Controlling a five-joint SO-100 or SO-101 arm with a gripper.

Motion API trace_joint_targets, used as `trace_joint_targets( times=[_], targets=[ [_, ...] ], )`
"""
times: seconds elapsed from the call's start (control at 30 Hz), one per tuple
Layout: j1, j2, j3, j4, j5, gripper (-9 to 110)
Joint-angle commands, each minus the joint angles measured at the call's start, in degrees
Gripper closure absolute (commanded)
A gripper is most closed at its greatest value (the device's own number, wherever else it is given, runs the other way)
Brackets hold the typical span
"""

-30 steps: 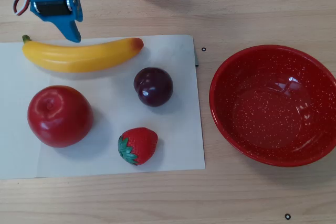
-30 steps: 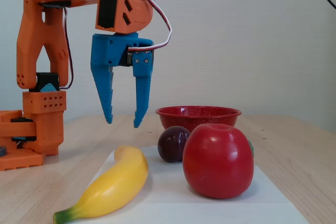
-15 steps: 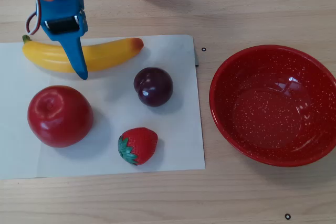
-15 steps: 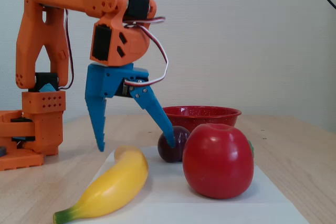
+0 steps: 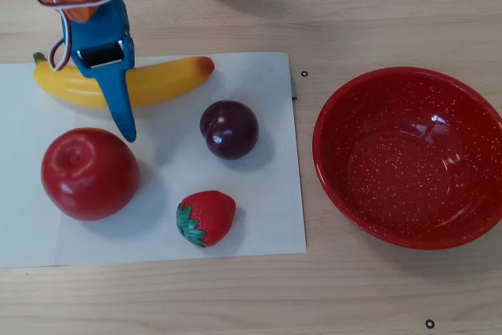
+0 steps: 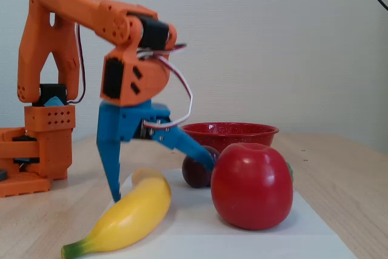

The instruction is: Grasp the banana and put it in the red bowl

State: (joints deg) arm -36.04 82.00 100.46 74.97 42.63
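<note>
The yellow banana [image 5: 169,80] lies on the white paper at the back left, green stem to the left in the overhead view; the fixed view shows it [image 6: 133,216] in front, stem toward the camera. My blue gripper [image 5: 110,98] is open over the banana's left half. In the fixed view the gripper [image 6: 163,177] straddles the banana: one finger stands upright by its left side, the other slants out above its right side. It holds nothing. The red speckled bowl [image 5: 376,170] sits empty on the wood at the right, and at the back in the fixed view [image 6: 230,131].
On the white paper sheet [image 5: 259,194] are a red apple [image 5: 89,172] just in front of the gripper, a dark plum [image 5: 229,129] and a strawberry [image 5: 208,217]. The apple [image 6: 250,186] and plum [image 6: 195,173] stand right of the banana. The orange arm base [image 6: 36,150] is at the left.
</note>
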Motion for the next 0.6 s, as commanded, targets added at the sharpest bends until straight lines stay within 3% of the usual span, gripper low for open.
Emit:
trace_joint_targets(
  times=[0.0,0.37,0.57],
  targets=[
    [-1.93,2.99,-1.05,-2.99,1.49,34],
    [-2.02,0.70,1.85,-8.70,0.00,38],
    [-1.85,-0.09,1.32,-10.55,-1.05,47]
  ],
)
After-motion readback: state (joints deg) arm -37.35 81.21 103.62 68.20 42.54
